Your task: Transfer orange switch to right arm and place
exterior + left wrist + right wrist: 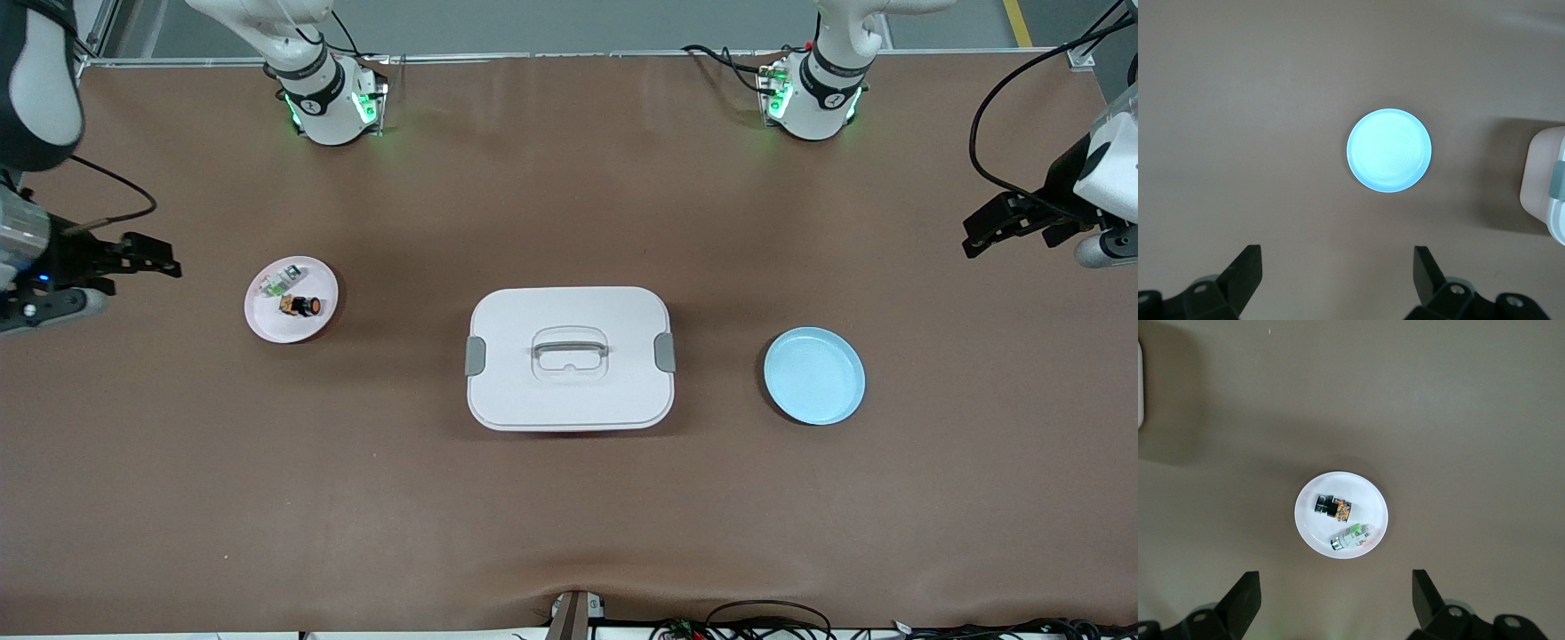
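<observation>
Orange switch (pixel 304 306) on pink plate (pixel 267 322) (w/ white-green part (pixel 277 284))

A brown counter (pixel 569 498) carries three things in a row. At the middle sits a white lidded box (pixel 569 357) with a grey handle (pixel 569 348) on top and a grey latch (pixel 476 356) at each short end. Toward the left arm's end lies a pale blue plate (pixel 813 375), bare. Toward the right arm's end lies a pinkish-white plate (pixel 267 324) that holds a small white-and-green part (pixel 280 283).
</observation>
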`<control>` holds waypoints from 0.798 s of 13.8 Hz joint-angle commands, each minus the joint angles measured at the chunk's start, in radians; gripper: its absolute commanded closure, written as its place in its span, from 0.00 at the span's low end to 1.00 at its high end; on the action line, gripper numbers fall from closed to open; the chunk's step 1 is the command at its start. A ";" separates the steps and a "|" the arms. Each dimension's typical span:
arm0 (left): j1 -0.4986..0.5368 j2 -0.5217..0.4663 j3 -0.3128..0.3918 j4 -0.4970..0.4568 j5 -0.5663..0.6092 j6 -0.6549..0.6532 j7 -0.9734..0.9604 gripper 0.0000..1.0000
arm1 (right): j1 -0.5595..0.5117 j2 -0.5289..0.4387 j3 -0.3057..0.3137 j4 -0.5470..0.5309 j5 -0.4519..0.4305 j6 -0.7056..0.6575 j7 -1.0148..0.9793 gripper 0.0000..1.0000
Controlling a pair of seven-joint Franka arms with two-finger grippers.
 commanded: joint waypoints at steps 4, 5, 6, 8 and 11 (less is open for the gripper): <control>0.004 -0.007 -0.006 0.001 -0.001 -0.001 0.012 0.00 | -0.027 0.032 -0.002 0.211 -0.007 -0.110 0.042 0.00; 0.006 -0.007 -0.006 0.001 -0.001 -0.001 0.013 0.00 | -0.022 0.031 0.002 0.211 -0.009 -0.112 0.053 0.00; 0.006 -0.007 -0.006 0.001 -0.001 -0.001 0.013 0.00 | -0.018 0.029 0.005 0.210 -0.009 -0.113 0.081 0.00; 0.006 -0.010 -0.006 0.003 -0.001 -0.003 0.013 0.00 | 0.013 0.024 0.004 0.210 -0.021 -0.113 0.140 0.00; 0.004 -0.019 -0.006 0.001 -0.001 -0.048 0.010 0.00 | 0.013 0.011 0.004 0.207 -0.019 -0.113 0.154 0.00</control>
